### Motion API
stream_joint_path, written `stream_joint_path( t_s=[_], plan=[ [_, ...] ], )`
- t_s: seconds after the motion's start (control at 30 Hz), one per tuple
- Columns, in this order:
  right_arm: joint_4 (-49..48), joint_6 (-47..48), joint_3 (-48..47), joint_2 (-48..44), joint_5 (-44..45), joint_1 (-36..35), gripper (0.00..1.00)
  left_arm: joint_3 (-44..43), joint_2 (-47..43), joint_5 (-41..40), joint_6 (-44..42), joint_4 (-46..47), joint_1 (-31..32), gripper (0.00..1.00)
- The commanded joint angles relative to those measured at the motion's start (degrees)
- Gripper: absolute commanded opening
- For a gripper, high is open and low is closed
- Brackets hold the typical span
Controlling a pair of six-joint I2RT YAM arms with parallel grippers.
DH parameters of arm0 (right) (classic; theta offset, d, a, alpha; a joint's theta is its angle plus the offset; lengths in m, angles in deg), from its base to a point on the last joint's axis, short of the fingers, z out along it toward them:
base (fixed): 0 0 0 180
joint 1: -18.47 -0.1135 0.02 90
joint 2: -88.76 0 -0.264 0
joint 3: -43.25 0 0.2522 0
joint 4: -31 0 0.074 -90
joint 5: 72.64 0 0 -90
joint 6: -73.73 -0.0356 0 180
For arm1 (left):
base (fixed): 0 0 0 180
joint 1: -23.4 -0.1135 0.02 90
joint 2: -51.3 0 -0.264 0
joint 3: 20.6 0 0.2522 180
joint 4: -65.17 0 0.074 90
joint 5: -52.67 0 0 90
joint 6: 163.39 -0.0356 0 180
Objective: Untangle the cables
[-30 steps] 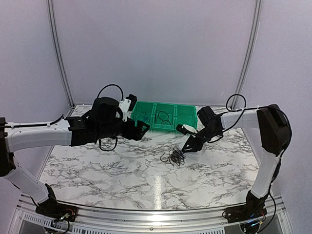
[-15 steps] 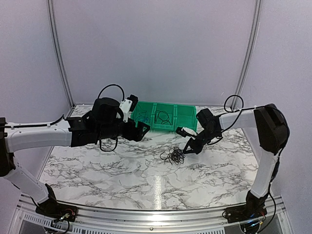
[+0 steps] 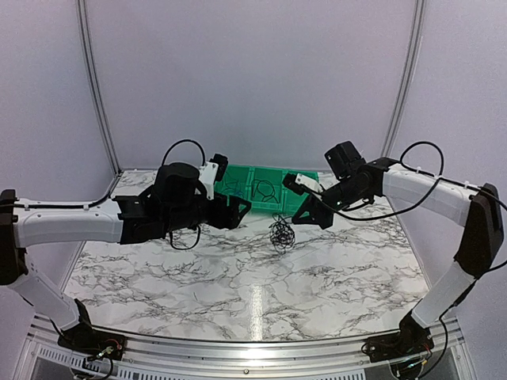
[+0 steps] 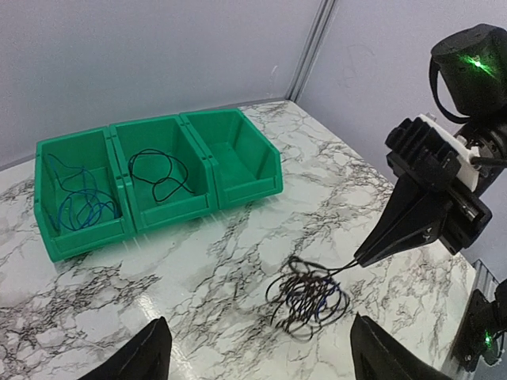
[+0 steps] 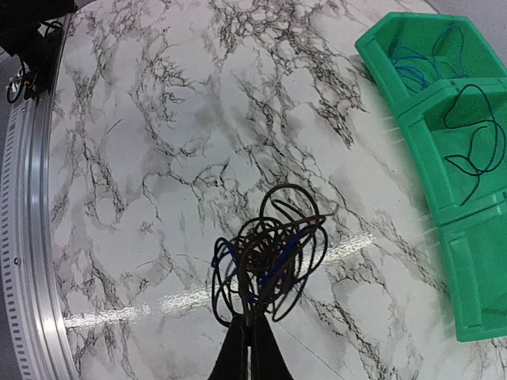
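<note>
The cables (image 3: 281,233) are a fist-sized clump of black loops with one blue strand, hanging just above the marble table. My right gripper (image 3: 297,220) is shut on a black strand at the clump's right edge, and the pinch shows in the right wrist view, with the gripper (image 5: 247,328) above the clump (image 5: 269,261). My left gripper (image 3: 238,210) stands open to the left of the clump and touches nothing. In the left wrist view its two fingertips (image 4: 158,348) frame the clump (image 4: 309,297) from the near side, with the right gripper (image 4: 360,261) coming in from the right.
A green three-compartment bin (image 3: 305,184) stands at the back of the table. Its left compartment holds a blue cable (image 4: 75,202), the middle one a black cable (image 4: 158,174), and the right compartment (image 4: 238,158) holds nothing. A metal rail (image 3: 245,344) runs along the table's near edge.
The right gripper has shut on a strand and risen toward the back, lifting the clump off the table. The left arm has shifted slightly right toward the clump.
</note>
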Motion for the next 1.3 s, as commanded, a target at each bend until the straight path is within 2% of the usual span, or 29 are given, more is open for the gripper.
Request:
stream_joint_path(
  t_s=[0.0, 0.13, 0.33, 0.53, 0.9, 1.03, 1.27],
  plan=[
    [2.50, -0.30, -1.36, 0.47, -0.27, -2.86, 0.00, 3.54, 2.75, -2.93, 2.97, 11.89, 4.32, 0.80],
    [2.95, -1.05, -2.54, 2.12, -2.18, -3.42, 0.00, 4.97, 7.93, -8.66, 3.88, 19.83, 8.82, 0.78],
    [3.01, -1.66, -2.55, 4.48, -4.56, -3.73, 0.00, 2.56, 15.92, -20.59, 2.78, 21.33, 13.46, 0.74],
    [2.82, -2.23, -2.15, 5.59, -6.03, -3.91, 0.00, -0.16, 21.24, -25.74, 4.33, 22.38, 13.53, 0.72],
    [4.40, -1.50, -1.97, 5.21, -8.60, -4.14, 0.00, -8.24, 30.16, -29.13, 5.39, 23.15, 12.47, 0.71],
    [5.47, -0.35, -1.78, 3.03, -10.02, -4.16, 0.00, -10.59, 33.94, -30.34, 8.67, 23.22, 11.50, 0.70],
    [15.10, 4.85, -8.99, -0.52, -15.89, -4.19, 0.00, -11.17, 38.97, -33.08, 10.03, 26.12, 10.80, 0.65]
  ],
)
